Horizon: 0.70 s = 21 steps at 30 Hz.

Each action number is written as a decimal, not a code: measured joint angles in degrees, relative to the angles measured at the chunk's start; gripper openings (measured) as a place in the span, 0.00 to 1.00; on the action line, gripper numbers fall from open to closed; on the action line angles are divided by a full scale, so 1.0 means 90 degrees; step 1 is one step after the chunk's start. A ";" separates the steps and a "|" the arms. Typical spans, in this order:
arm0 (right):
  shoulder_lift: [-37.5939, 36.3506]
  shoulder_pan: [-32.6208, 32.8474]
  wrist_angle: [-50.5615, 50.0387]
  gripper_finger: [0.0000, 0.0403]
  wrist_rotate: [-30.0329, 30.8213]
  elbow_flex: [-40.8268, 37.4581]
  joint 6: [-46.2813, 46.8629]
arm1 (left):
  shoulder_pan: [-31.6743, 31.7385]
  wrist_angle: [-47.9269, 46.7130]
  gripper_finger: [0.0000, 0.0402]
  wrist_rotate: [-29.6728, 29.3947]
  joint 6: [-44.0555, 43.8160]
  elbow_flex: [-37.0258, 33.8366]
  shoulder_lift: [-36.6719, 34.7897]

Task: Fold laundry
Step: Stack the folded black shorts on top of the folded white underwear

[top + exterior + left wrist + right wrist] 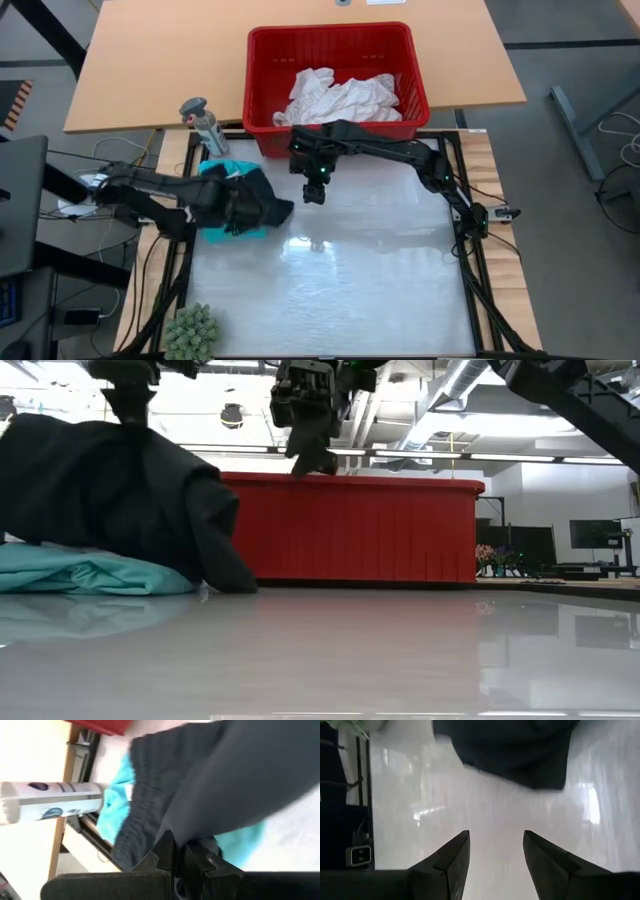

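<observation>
Black shorts (255, 205) hang from the left gripper over the teal garment (228, 170) at the left side of the white table (350, 280), just in front of the red basket (262, 90). Left gripper (232, 210) is raised above the table with its jaws shut on the shorts' dark cloth; its wrist view shows the fingers (167, 857) pressed together with fabric draped over them. Right gripper (314, 192) hangs above the table just right of the shorts, near the basket's front wall, jaws apart and holding nothing; its fingers (452, 857) frame bare tabletop, with the shorts' edge beyond. White garments (345, 98) lie heaped inside the basket. A spray bottle (205, 125) stands near the basket's left front corner, beside the teal cloth. A green plant (192, 332) sits at the table's near left corner
</observation>
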 joint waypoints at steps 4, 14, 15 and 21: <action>-0.0001 0.0007 -0.0249 0.52 0.0060 0.0000 0.0000 | 0.0814 -0.0011 0.00 -0.0271 0.0438 0.0000 -0.0290; 0.0002 -0.0008 -0.0349 0.52 0.0141 0.0000 0.0002 | 0.2807 0.0043 0.00 -0.2316 0.2007 0.0000 -0.0841; 0.0002 -0.0008 -0.0346 0.52 0.0138 0.0000 0.0002 | 0.2966 0.0146 0.00 -0.2555 0.2214 0.0000 -0.0841; 0.0002 -0.0008 -0.0348 0.52 0.0138 0.0000 0.0073 | 0.3455 0.1102 0.00 -0.3022 0.3537 -0.0002 -0.0841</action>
